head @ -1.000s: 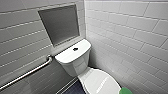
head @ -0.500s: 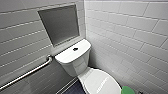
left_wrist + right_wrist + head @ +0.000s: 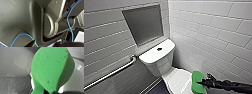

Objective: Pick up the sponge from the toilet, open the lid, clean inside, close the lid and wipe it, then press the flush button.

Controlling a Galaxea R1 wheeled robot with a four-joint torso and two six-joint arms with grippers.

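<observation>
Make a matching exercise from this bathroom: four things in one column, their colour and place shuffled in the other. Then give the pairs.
Things:
1. sponge
2. flush button
3. grab bar
4. wall recess

Descriptions:
a. dark, in the centre of the tank top
b. metal, slanting along the tiled wall beside the tank
c. bright green, held in the right gripper
d. grey, set in above the tank

Pairs: 1-c, 2-a, 3-b, 4-d.
</observation>
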